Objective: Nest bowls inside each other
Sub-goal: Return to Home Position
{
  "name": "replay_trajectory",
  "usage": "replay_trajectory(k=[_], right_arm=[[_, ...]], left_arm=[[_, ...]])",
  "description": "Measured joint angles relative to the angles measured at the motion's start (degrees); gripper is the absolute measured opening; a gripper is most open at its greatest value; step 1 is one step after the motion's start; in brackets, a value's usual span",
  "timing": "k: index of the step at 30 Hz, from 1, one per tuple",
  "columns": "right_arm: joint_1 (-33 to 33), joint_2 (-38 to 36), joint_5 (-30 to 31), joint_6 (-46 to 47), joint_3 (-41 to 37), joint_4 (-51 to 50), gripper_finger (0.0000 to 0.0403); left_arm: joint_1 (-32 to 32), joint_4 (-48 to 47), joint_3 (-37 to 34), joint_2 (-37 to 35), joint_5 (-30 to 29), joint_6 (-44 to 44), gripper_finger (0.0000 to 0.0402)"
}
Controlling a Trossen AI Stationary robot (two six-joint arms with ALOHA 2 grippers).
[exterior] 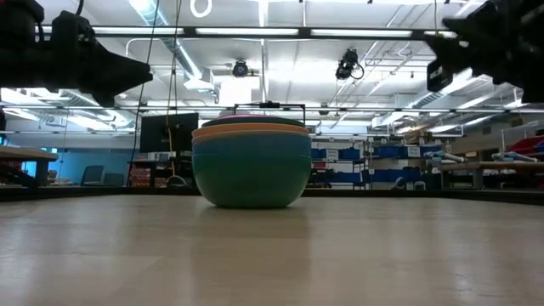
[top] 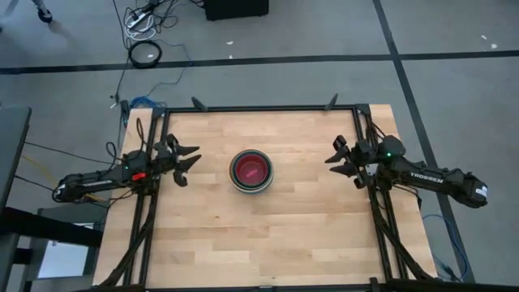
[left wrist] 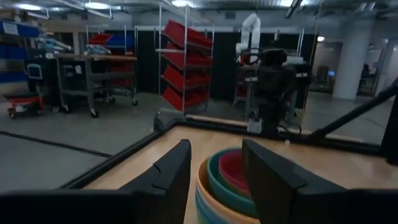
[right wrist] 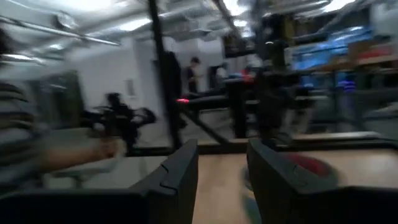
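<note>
The bowls [top: 250,170] stand nested in one stack at the middle of the table, resting on the base of the outermost one; a pink-red bowl shows innermost from above. In the low view the stack [exterior: 251,166] shows teal and blue walls with an orange rim near the top. My left gripper [top: 193,161] hovers open left of the stack, above the table. My right gripper [top: 334,161] hovers open to the stack's right. The left wrist view shows the stack [left wrist: 225,182] beyond my left gripper [left wrist: 216,168], and the blurred right wrist view shows my right gripper [right wrist: 222,168].
A dark frame [top: 259,108] runs along the table's far edge and both sides. Bare wood lies around the stack on every side. The right wrist view shows people [right wrist: 193,74] in the room beyond the table. Cables lie on the floor at the far left.
</note>
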Motion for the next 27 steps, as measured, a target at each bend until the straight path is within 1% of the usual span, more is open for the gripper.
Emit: replay_trajectory(k=[2,3,5,7,9,12,13,15,18,22,25,27], right_arm=[[2.47,0.16,1.41,2.1,2.58,3.13,0.0128],[3.4,0.11,2.36,3.02,4.76,3.4,0.0128],[4.61,0.11,2.28,5.99,10.75,1.51,0.0128],[4.67,0.28,0.44,10.87,18.7,-5.7,0.0128],[4.56,1.17,-1.3,13.79,27.77,-16.05,0.0128],[4.58,4.16,-2.59,13.58,40.56,-31.71,0.0128],[4.58,5.75,-2.58,12.5,44.09,-35.1,0.0128],[4.58,9.09,-2.93,9.17,49.04,-38.48,0.0128],[4.56,14.29,-5.27,4.79,52.06,-38.04,0.0128],[2.36,20.53,-6.51,0.68,52.49,-38.06,0.0128],[-0.4,25.45,-10.76,1.72,52.46,-35.58,0.0128],[-2.36,27.73,-15.26,5.26,52.43,-28.62,0.0128]], left_arm=[[0.0,0.78,0.0,-0.02,-0.15,0.0,0.0152],[0.0,1.09,0.0,0.0,-0.15,0.0,0.0152],[0.0,1.52,0.0,0.0,-0.16,0.0,0.0152],[0.0,1.62,0.0,0.0,-0.22,-0.09,0.0152],[0.0,1.41,0.0,0.0,-0.96,-0.09,0.0152],[0.01,1.33,0.0,0.0,-1.77,-0.11,0.0152],[0.0,1.32,0.0,0.0,-2.05,-0.11,0.0152],[0.0,1.27,0.0,0.0,-2.52,-0.11,0.0152],[0.01,1.31,0.0,0.0,-2.56,-0.12,0.0152],[0.0,1.27,0.0,0.0,-2.54,-0.31,0.0152],[0.02,1.11,0.0,0.0,-2.53,-0.61,0.0152],[0.0,0.64,0.0,0.0,-2.51,-0.68,0.0152]])
